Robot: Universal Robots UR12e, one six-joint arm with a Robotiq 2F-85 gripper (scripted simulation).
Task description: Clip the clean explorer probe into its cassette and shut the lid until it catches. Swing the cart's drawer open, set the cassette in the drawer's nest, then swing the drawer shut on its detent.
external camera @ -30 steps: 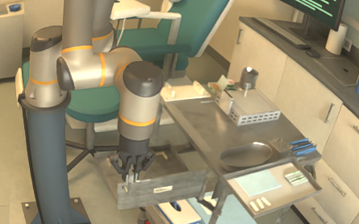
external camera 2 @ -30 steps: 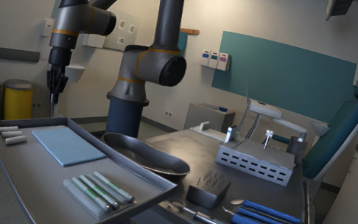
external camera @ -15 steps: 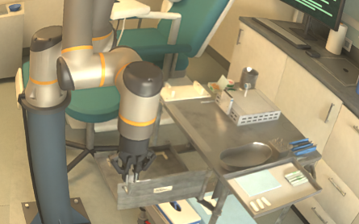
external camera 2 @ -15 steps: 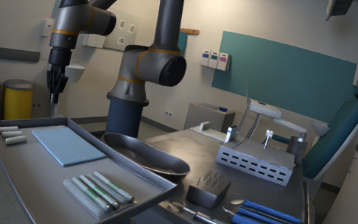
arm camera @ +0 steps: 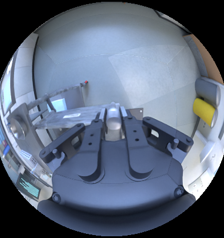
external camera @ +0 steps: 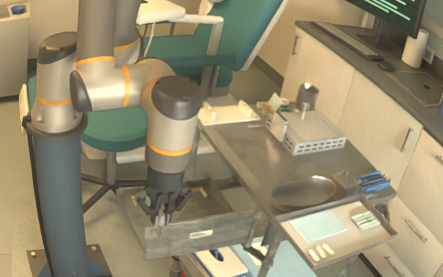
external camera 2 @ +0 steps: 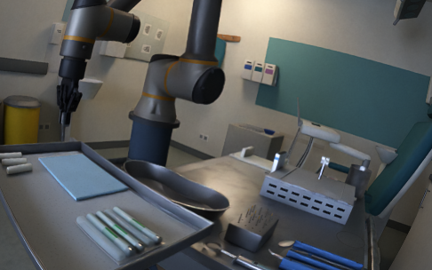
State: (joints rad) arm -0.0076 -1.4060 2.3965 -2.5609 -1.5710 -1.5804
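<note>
The drawer [external camera: 194,224] is swung out from under the cart to its left, and the arm hides much of its inside, so I cannot see its nest. The grey perforated cassette [external camera: 309,131] sits on the cart's far top with its lid down. In the second side camera the side tray hides the drawer, while the cassette [external camera 2: 307,190] shows plainly. A handle knob [arm camera: 113,117] stands up at the drawer's front left corner. My gripper [external camera: 160,217] points down at that corner and is closed on the knob.
The drawer's front panel [arm camera: 66,116] juts toward the robot's pedestal [external camera: 64,199]. A steel kidney dish [external camera: 303,192] and blue-handled instruments [external camera: 373,180] lie on the cart's near end. A side tray [external camera: 336,226] hangs off it. A teal dental chair [external camera: 199,50] stands behind.
</note>
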